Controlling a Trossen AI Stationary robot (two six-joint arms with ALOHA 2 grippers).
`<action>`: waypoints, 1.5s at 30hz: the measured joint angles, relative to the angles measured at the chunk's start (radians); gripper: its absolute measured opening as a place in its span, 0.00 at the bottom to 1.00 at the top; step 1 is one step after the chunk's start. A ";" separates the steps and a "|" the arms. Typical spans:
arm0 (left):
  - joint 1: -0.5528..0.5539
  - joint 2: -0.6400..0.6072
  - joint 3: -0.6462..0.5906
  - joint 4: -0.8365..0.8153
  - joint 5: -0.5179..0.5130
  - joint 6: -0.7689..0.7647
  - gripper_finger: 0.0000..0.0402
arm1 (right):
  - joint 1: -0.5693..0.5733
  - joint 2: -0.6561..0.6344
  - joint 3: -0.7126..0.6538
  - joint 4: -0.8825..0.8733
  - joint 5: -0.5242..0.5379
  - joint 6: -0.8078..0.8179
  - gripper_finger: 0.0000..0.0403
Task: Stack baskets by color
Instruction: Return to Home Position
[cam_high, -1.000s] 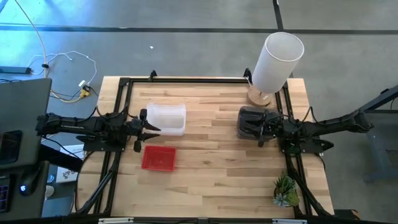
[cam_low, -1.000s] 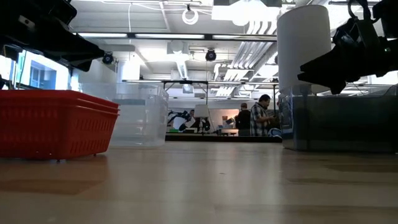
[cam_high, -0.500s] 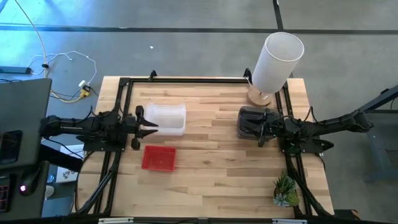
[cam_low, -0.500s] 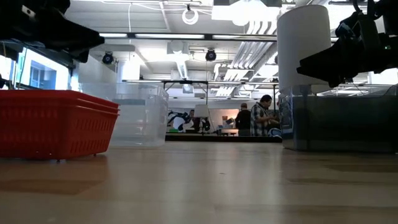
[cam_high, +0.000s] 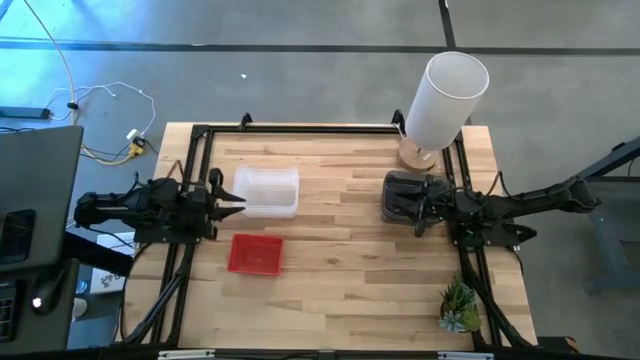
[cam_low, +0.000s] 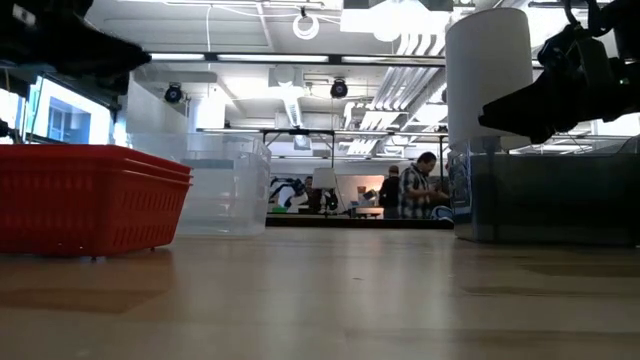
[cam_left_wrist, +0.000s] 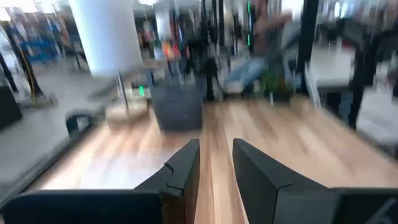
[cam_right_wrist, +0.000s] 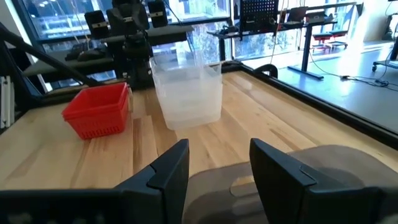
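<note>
Baskets stand sorted in three stacks! Left gripper, fingers spread and empty, hangs just beside the clear stack, smooth with rounded corners. The red stack, mesh-sided, sits nearer the front. Right gripper, fingers parted and empty, hovers over the smoky grey stack, hiding part of it. Left wrist view is smeared. Left arm has pulled back leftward; right arm unchanged.

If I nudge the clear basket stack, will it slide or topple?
Likely slides rather than topples: the clear stack sits flat on the smooth wooden table and looks wider than tall. Its thin see-through walls suggest light, flexible plastic, so a hard squeeze may bow it.
</note>
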 joint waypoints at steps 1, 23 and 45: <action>0.000 -0.003 -0.001 -0.037 0.000 0.007 0.21 | 0.000 0.000 0.000 -0.005 0.000 0.000 0.39; 0.000 -0.005 -0.002 -0.099 -0.346 -0.118 0.21 | 0.000 0.000 0.000 -0.018 -0.004 0.000 0.39; 0.000 -0.004 -0.002 -0.095 -0.332 -0.111 0.21 | 0.000 0.000 -0.001 -0.018 -0.004 0.000 0.39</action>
